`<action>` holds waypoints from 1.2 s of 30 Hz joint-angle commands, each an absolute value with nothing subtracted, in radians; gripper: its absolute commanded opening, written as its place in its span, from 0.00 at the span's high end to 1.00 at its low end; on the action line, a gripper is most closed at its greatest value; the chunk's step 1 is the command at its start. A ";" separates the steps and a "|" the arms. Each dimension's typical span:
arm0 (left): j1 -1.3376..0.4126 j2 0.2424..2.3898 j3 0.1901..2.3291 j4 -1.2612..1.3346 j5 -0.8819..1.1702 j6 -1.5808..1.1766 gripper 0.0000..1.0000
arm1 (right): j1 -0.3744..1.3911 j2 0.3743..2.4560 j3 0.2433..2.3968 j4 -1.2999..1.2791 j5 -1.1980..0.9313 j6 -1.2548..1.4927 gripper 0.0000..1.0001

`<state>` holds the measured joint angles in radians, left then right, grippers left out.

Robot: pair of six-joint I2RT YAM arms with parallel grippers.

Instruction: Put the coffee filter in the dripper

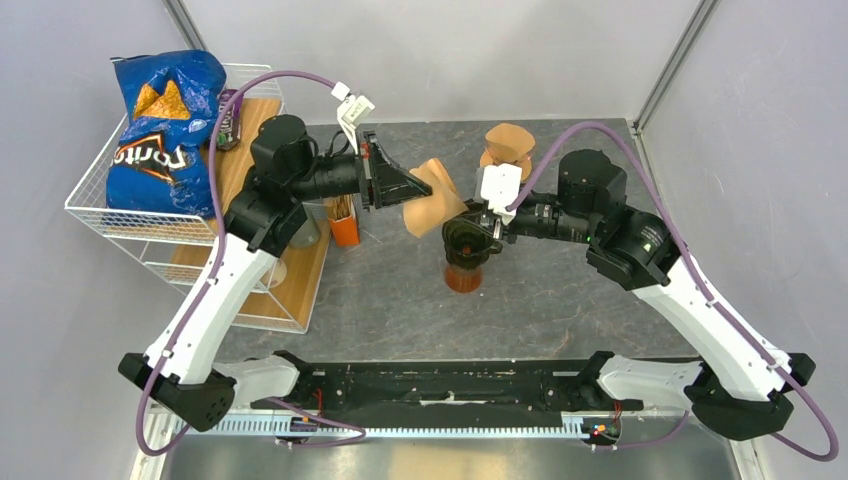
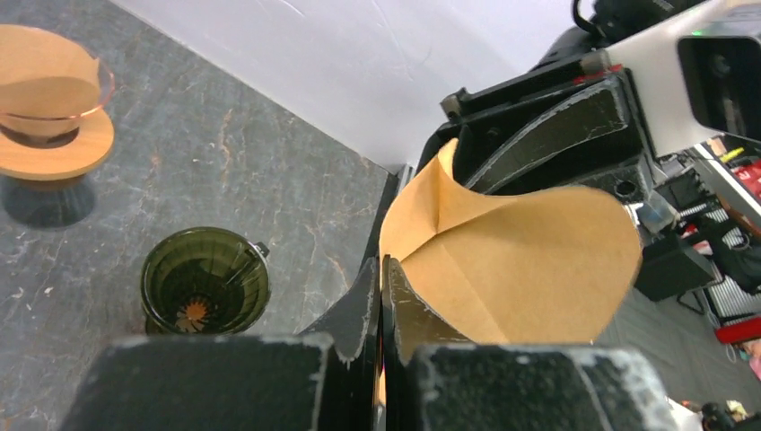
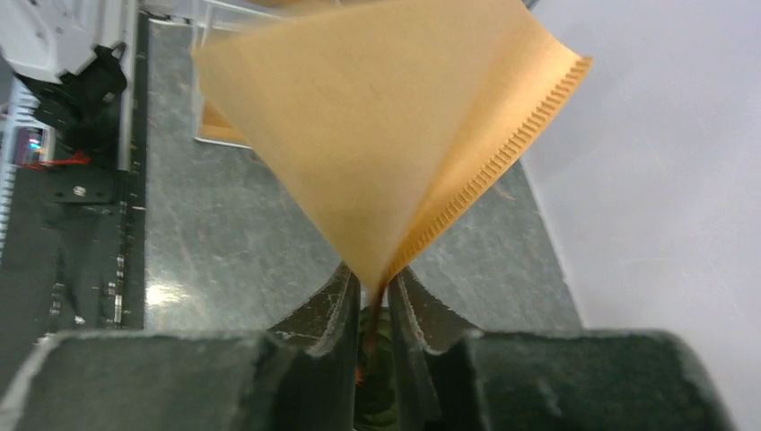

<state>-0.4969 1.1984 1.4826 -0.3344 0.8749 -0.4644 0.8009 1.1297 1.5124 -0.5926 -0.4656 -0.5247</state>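
Note:
The brown paper coffee filter (image 1: 432, 197) hangs in the air between the two arms, just left of and above the dark green glass dripper (image 1: 468, 240). My left gripper (image 1: 418, 188) is shut on the filter's edge; in the left wrist view the jaws (image 2: 382, 269) press together on the paper (image 2: 511, 260), with the dripper (image 2: 205, 280) below left. My right gripper (image 1: 482, 216) is over the dripper. In the right wrist view its jaws (image 3: 375, 280) stand slightly apart, and the filter's (image 3: 386, 117) pointed tip sits loosely in the gap. The dripper (image 3: 381, 364) shows beneath.
The dripper sits on an orange cup (image 1: 463, 277). A second dripper with filters on a wooden ring (image 1: 507, 150) stands behind. At left are a wire basket (image 1: 90, 205) holding a blue chip bag (image 1: 165, 130), a wooden board (image 1: 300, 275) and an orange holder (image 1: 345, 230).

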 commanded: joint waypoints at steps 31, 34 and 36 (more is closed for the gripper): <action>-0.488 1.420 1.795 -0.704 0.548 -0.879 0.98 | 0.352 0.931 1.335 -0.525 -0.301 -0.224 0.06; -0.488 1.411 1.793 -0.697 0.547 -0.927 0.98 | 0.469 1.015 1.383 -0.527 -0.199 -0.357 0.05; -0.478 1.407 1.787 -0.689 0.553 -0.963 0.98 | 0.564 1.056 1.400 -0.520 -0.102 -0.447 0.03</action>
<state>-0.4839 1.4433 1.7847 -0.7643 0.5003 -0.7956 0.4335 0.9714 1.3575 -0.6289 -0.2470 -0.2359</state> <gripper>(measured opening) 0.030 0.952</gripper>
